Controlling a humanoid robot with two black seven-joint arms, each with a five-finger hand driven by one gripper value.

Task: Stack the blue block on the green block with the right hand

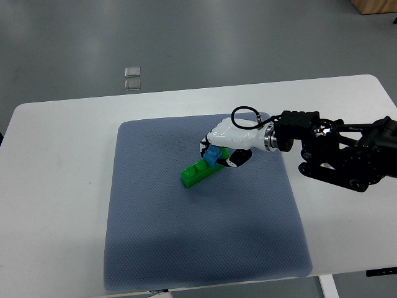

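Open mat (186, 248) all around; right robot hand (224, 146) pinches the blue block (214, 155) onto the green block just (197, 172) right of its middle.

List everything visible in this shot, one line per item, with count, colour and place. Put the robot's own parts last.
table: one, white, fills most of the view.
mat: one, grey-blue, lying on the middle of the table.
green block: one, green, long, on the mat just above its centre, lying at a slant.
blue block: one, blue, small, on the green block just right of its middle, under the fingers.
small squares: two, pale grey, on the grey floor beyond the table's far edge.
right arm: one, black, comes in from the right edge.
right hand: one, white, fingers closed on the blue block.
left arm: not in view.
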